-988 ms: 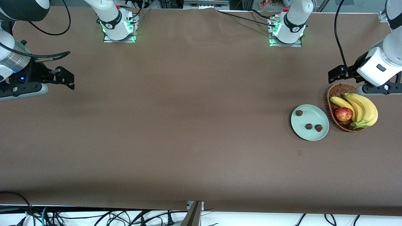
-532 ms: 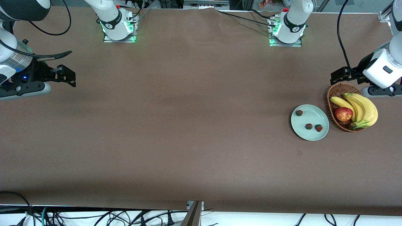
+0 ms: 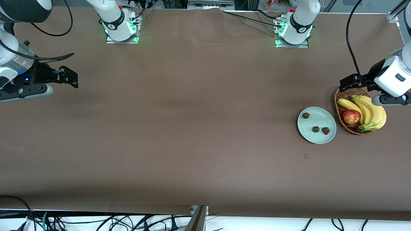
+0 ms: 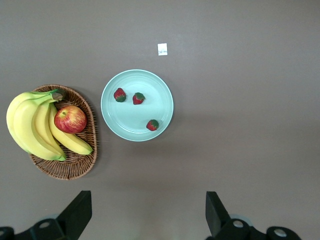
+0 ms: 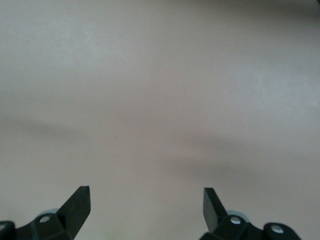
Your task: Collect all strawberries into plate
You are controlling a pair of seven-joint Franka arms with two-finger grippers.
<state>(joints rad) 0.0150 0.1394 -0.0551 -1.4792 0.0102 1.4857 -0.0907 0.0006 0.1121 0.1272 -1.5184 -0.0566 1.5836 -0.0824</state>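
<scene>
Three strawberries lie in the pale mint-green plate (image 3: 318, 136): one (image 3: 306, 115) near its rim toward the robots, two (image 3: 316, 129) (image 3: 326, 130) side by side nearer the front camera. In the left wrist view the plate (image 4: 130, 129) holds the same berries (image 4: 119, 94) (image 4: 138, 98) (image 4: 153, 124). My left gripper (image 3: 348, 82) is open and empty, up in the air over the basket's rim; in its own view (image 4: 147, 212) the jaws stand wide. My right gripper (image 3: 69, 78) is open and empty at the right arm's end of the table, over bare cloth (image 5: 146, 207).
A brown wicker basket (image 3: 340, 96) with bananas (image 3: 372, 110) and a red apple (image 3: 351, 116) stands beside the plate, toward the left arm's end. A small white tag (image 4: 162, 49) lies on the cloth near the plate. The brown tablecloth (image 3: 192, 128) covers the table.
My left gripper has drifted toward the table's end and a little lower in the front view. The right gripper shifted very slightly. The strawberries and plate have not moved.
</scene>
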